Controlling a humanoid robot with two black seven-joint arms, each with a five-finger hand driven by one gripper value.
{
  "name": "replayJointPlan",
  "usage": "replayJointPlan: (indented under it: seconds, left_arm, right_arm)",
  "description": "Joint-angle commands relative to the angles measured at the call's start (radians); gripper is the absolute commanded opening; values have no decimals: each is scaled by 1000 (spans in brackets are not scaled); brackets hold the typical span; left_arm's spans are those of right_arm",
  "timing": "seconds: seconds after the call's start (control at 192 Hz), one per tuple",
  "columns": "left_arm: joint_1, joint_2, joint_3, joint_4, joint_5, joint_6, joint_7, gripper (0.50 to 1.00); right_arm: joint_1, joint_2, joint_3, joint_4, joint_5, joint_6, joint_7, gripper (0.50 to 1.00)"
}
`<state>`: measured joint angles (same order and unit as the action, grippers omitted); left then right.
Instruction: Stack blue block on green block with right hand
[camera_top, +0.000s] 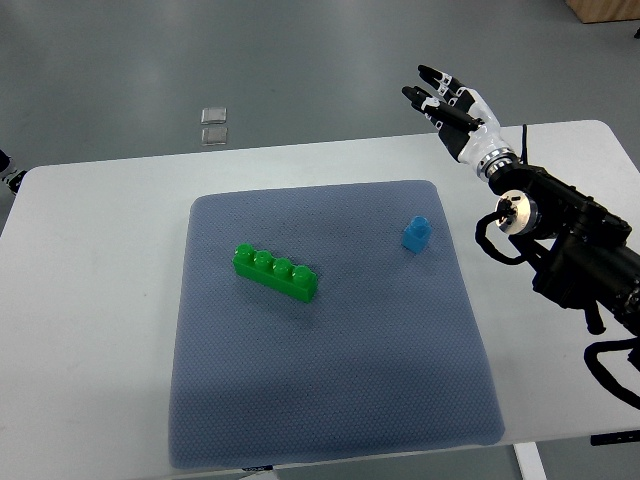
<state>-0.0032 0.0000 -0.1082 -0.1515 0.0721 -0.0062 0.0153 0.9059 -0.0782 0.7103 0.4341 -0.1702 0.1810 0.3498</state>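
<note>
A long green block with four studs lies aslant on the grey-blue mat, left of its middle. A small blue block stands upright on the mat's right part, well apart from the green one. My right hand hovers beyond the table's far edge, up and to the right of the blue block, fingers stretched out and holding nothing. Its black arm comes in from the right edge. A small bit of the left arm shows at the left edge.
The mat lies on a white table. Two small clear squares lie on the floor beyond the table. A wooden piece shows at the top right corner.
</note>
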Motion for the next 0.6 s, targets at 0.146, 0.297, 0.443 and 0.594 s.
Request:
replayJointPlan:
  seconds: [0.146,0.297,0.443,0.594]
  left_arm:
    - [-1,0,15,1,0,6,-2,1000]
    - [-11,0,8,9,0,6,-2,1000]
    - [2,0,12,9,0,6,-2,1000]
    - [0,0,15,9,0,6,-2,1000]
  right_arm:
    - [1,0,0,0,0,0,0,913]
    - [1,0,0,0,0,0,0,913]
    - [-1,2,0,0,0,0,0,911]
    - [-2,2,0,0,0,0,0,913]
